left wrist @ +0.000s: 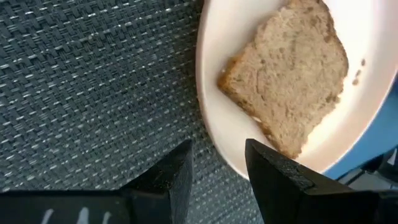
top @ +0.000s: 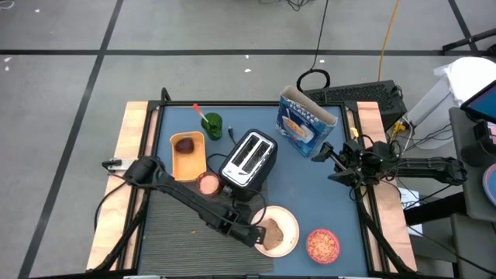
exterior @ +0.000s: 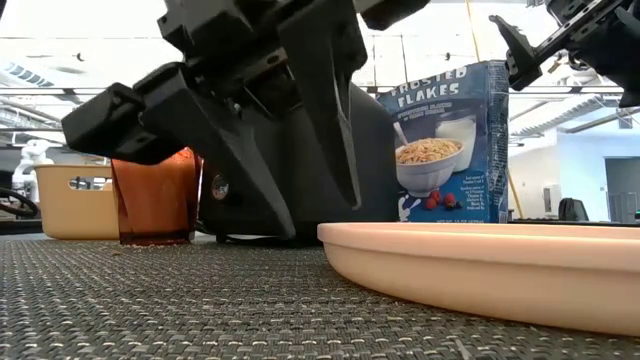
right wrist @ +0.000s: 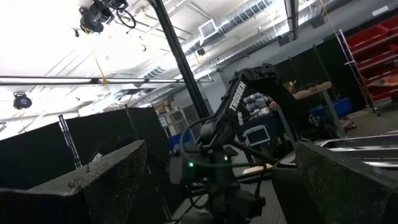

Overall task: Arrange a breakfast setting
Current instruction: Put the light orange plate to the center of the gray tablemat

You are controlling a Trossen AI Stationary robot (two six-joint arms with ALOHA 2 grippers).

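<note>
Left pincer (fingers parted) over mat, beside cream plate, cereal box behind

cream plate, brown toast, pink cereal bowl, grey woven mat

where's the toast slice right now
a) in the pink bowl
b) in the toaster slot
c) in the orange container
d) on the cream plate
d: the toast slice lies flat on the cream plate, with the left gripper open just at the plate's rim; the high view shows the same, toast on the plate.
</note>
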